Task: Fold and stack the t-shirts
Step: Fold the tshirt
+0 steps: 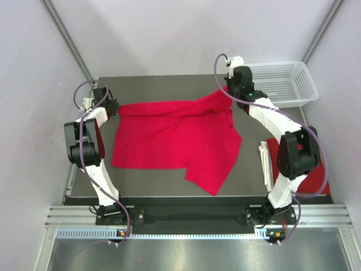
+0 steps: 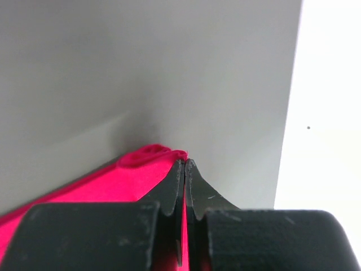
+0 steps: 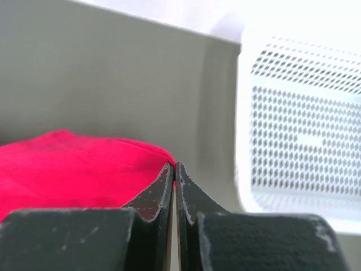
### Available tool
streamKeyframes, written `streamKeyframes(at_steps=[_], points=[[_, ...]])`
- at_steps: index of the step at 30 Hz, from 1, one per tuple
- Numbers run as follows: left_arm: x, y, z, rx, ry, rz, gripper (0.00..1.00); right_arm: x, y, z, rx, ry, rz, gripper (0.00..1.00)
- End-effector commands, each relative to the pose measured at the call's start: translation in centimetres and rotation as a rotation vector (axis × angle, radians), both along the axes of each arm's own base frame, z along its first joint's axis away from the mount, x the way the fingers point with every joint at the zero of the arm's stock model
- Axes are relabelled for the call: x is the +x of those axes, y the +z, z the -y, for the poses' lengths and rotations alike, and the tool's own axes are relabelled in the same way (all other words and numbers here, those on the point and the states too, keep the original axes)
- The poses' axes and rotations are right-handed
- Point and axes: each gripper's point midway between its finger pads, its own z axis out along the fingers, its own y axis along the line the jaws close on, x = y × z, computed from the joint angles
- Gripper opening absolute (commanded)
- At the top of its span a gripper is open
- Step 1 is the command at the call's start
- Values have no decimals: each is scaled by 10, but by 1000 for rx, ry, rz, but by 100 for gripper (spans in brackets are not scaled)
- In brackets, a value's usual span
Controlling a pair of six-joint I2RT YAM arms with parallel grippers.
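left tool [image 2: 185,164] was clamped on the t-shirt [image 1: 175,141] at its far-left edge | right tool [image 3: 174,166] was pinched onto its far-right corner, near the white basket [image 1: 282,82] | t-shirt was seen spread, kinda rumpled, across the dark surface [image 1: 152,180]

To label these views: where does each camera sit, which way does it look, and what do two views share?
Top: above and behind the robot, looking down at the table; left arm and right arm show, left hand and right hand each shut on the shirt.
Left wrist: on the left arm, looking along its shut hand at the shirt's edge.
Right wrist: on the right arm, looking along its shut hand; shirt left, basket right.
Shared: top and right wrist show the basket.
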Motion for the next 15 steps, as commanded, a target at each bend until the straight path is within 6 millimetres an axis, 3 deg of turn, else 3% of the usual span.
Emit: streamKeyframes(at_steps=[1, 4, 5, 6, 7, 9, 11, 12, 13, 15], points=[[41, 33, -1, 9, -24, 187, 0, 41, 29, 13, -13, -25, 134, 0], [57, 44, -6, 35, -28, 246, 0, 64, 45, 14, 8, -12, 217, 0], [61, 38, -8, 50, -34, 237, 0, 73, 38, 10, 13, 8, 223, 0], [69, 49, -10, 69, -35, 264, 0, 81, 45, 11, 20, 9, 246, 0], [74, 43, -11, 77, -40, 257, 0, 88, 32, 10, 11, 13, 232, 0], [85, 51, -15, 108, -51, 275, 0, 101, 37, 8, 10, 19, 271, 0], [92, 48, -19, 135, -48, 275, 0, 113, 23, 4, -3, 35, 264, 0], [97, 55, -22, 159, -51, 290, 0, 120, 33, 2, 3, 40, 292, 0], [99, 51, -24, 175, -46, 280, 0, 126, 20, -1, -7, 50, 280, 0], [105, 56, -29, 210, -46, 285, 0, 134, 27, -5, 1, 62, 326, 0]])
